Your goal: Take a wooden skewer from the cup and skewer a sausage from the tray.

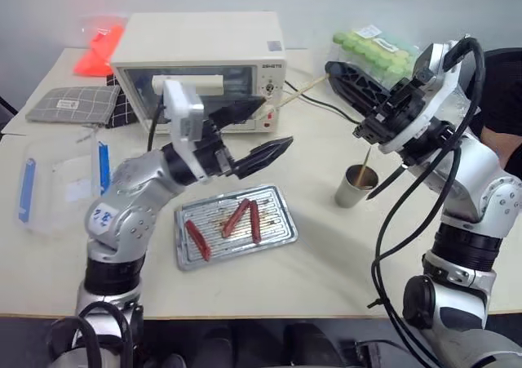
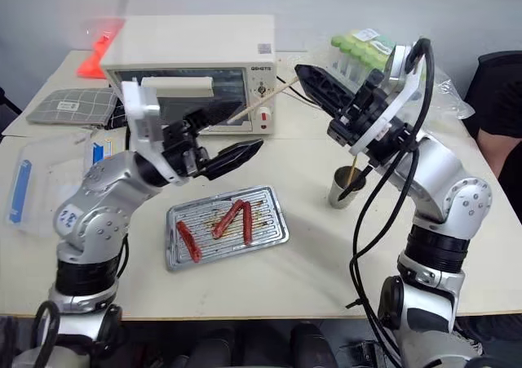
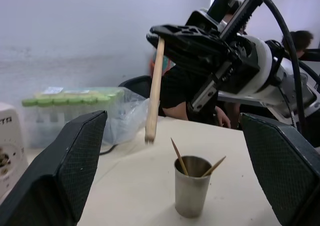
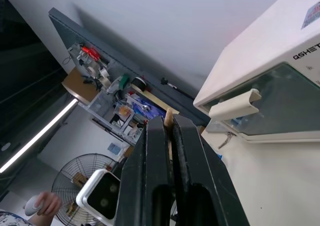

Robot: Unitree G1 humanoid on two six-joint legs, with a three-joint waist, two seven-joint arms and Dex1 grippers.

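The wooden skewer is clamped between the closed fingers of the right gripper, its held end largely hidden between them and its free length jutting toward the left gripper. The left gripper's jaws are spread wide with nothing between them, above the tray, where three sausages are seen. The cup stands below the right gripper, its remaining sticks partly hidden behind the arm.

"QSHET" on white oven
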